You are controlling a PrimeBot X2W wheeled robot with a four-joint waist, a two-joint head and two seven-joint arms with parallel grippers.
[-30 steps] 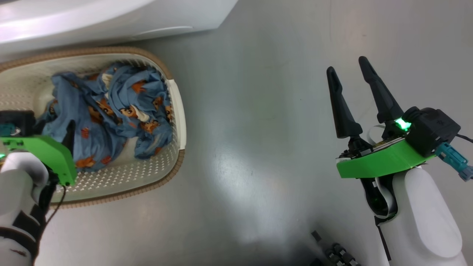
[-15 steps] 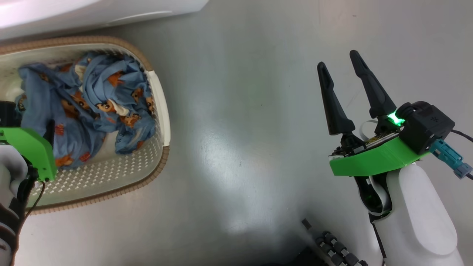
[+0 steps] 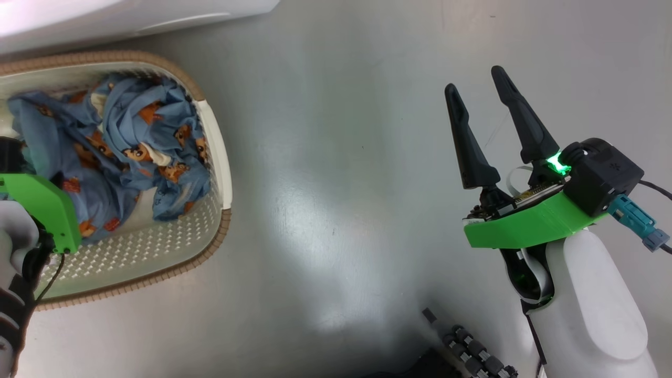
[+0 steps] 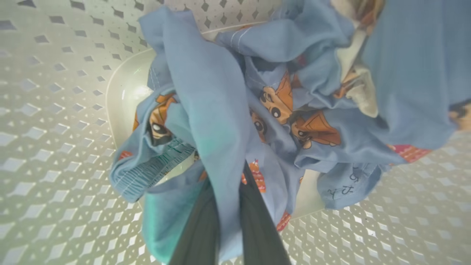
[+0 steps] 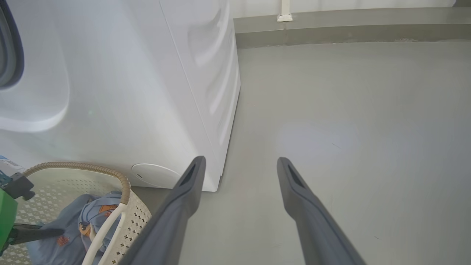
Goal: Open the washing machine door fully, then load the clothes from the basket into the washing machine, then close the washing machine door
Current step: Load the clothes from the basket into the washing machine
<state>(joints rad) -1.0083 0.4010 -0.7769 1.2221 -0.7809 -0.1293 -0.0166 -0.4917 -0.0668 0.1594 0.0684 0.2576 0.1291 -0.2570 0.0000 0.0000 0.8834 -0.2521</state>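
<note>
The cream basket (image 3: 215, 152) stands on the floor at the left, just in front of the white washing machine (image 3: 131, 16). The light-blue clothes (image 3: 131, 142) with orange cartoon faces lie bunched inside it. In the left wrist view my left gripper (image 4: 227, 176) is down in the pile, its dark fingers (image 4: 257, 221) shut on a fold of the clothes (image 4: 213, 103). My right gripper (image 3: 478, 84) hangs open over bare floor to the right, holding nothing. The right wrist view shows the washing machine (image 5: 147, 92), the basket (image 5: 121, 217) and the clothes (image 5: 84, 221). The washing machine door is partly in view.
Grey floor (image 3: 341, 184) stretches between the basket and my right arm. The machine's round filter cover (image 5: 154, 175) sits low on its front, above the basket. A wall base (image 5: 331, 33) runs along the back. Part of my wheeled base (image 3: 472, 352) shows at the bottom.
The head camera has turned, so the whole picture slid left. My left gripper has closed on a fold of the clothes in the basket. The right gripper stays open.
</note>
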